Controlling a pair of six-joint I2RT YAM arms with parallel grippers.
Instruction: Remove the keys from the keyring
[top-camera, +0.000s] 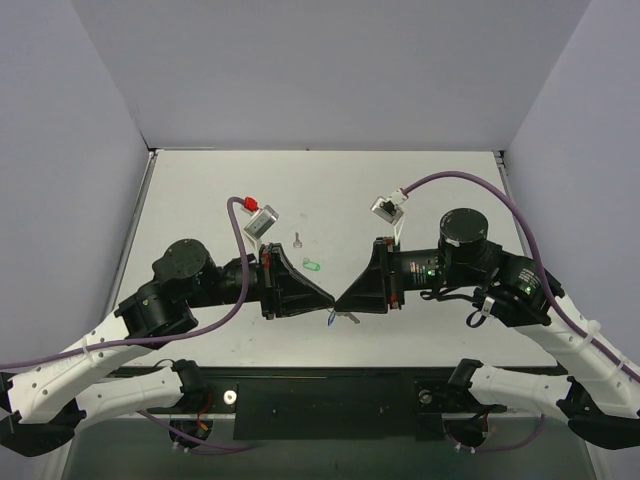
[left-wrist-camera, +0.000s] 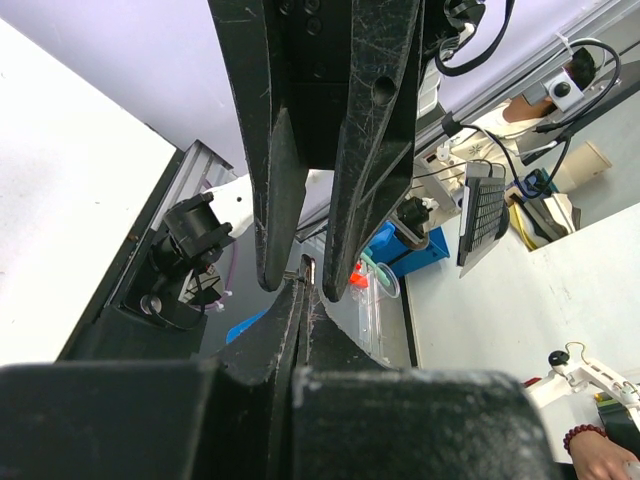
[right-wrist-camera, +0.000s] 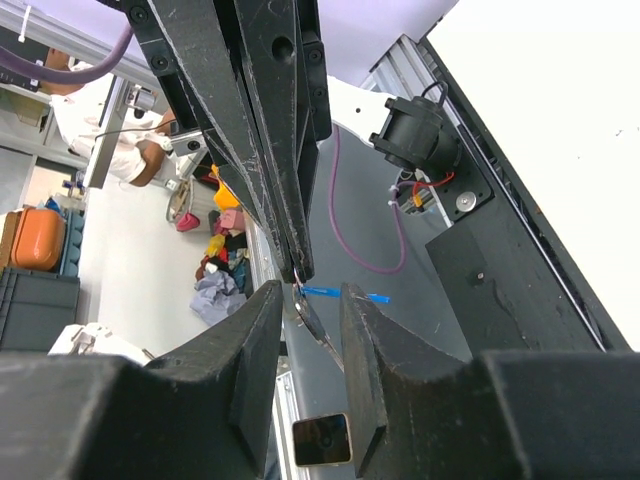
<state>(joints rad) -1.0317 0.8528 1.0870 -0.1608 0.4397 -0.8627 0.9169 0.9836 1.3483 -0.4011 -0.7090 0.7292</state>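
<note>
left gripper (top-camera: 326, 299) meets right gripper (top-camera: 344, 302) | keyring (top-camera: 331, 319) at tips | key (top-camera: 297, 240) on table (top-camera: 420, 180)

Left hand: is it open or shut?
Shut: the left hand has its fingers pressed together at the tips, pinching the keyring.

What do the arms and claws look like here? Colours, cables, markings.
The left arm and right arm match: white lower links, black round joints. The left claw and right claw are black, with long tapered, scuffed fingers. Purple cables loop to small silver wrist cameras; the left one has a red plug. A green light shows on the right arm.
</note>
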